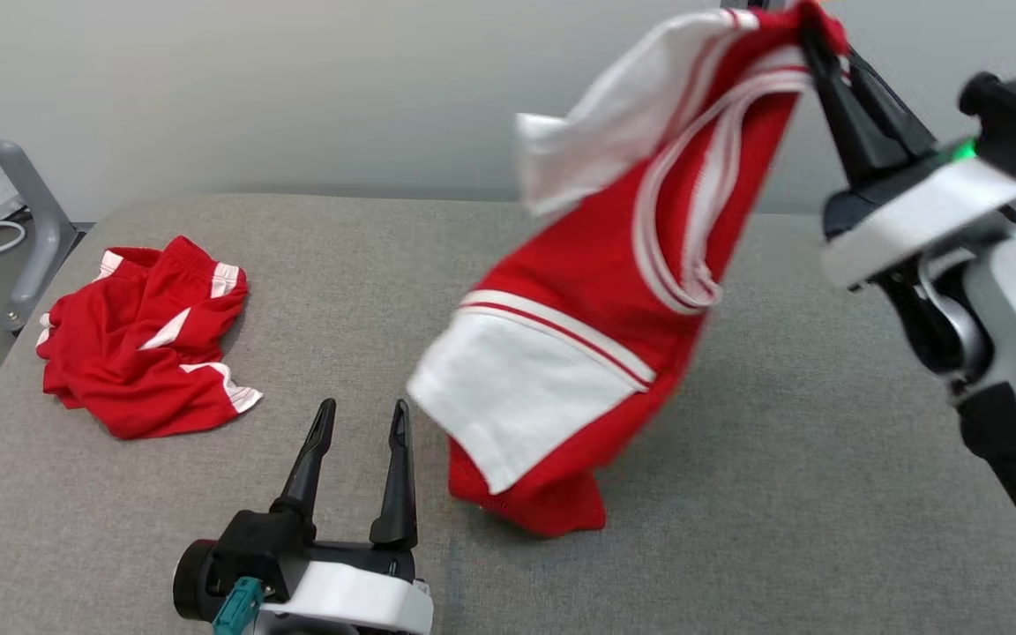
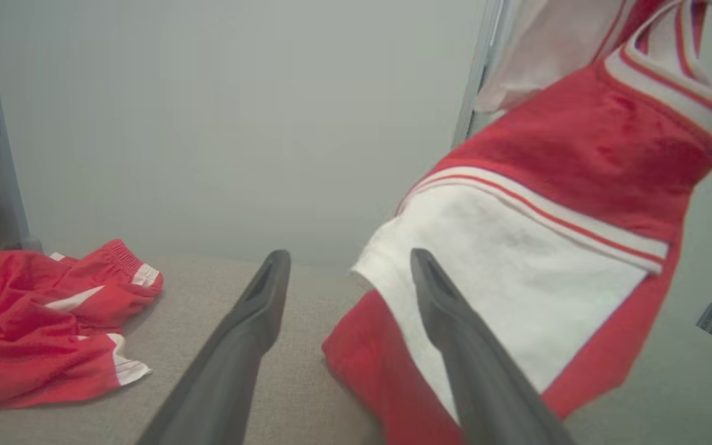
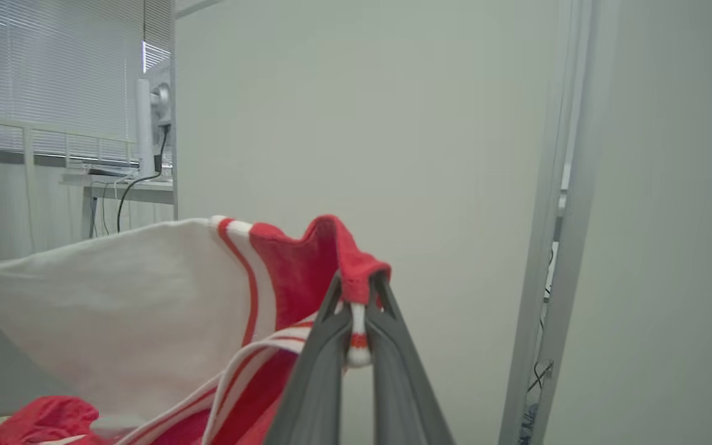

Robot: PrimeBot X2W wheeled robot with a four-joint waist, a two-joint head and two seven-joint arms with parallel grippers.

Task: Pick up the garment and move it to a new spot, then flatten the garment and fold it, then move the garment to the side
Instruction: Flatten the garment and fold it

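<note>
**Hidden or hard to make out.** The garment [image 1: 596, 291] is cut off at the top border of the head view, just where it is gripped. Its right outline is blurred there. In the left wrist view a dark finger [image 2: 479, 371] covers part of its white panel, and its upper end runs out of that view. Whether its lowest red fold rests on the table [image 1: 825, 494] or hangs just above it cannot be told. The cut of the piece is not readable in its bunched state.

**Count.**
- Garments, two: both are red with white panels and stripes.
  - The garment hangs in the air over the middle of the table.
  - The second garment [image 1: 142, 339] lies crumpled on the table's far left part, well apart from the first.
- Grippers, two: each has two long dark fingers.
  - The right gripper [image 1: 812, 40] is raised at the upper right, its fingers pinched together on a red edge and a white-striped band of the garment [image 3: 146, 296].
  - The left gripper [image 1: 363, 407] is low at the near edge, its fingers spread wide and holding nothing, just beside the garment's hanging lower end.
- Table, one: it is covered in grey cloth.

**Axis.** The garment's long axis is steep. In the head view it runs from the pinched end at the upper right down to the free end at the lower left. A white panel faces the left gripper.
</note>
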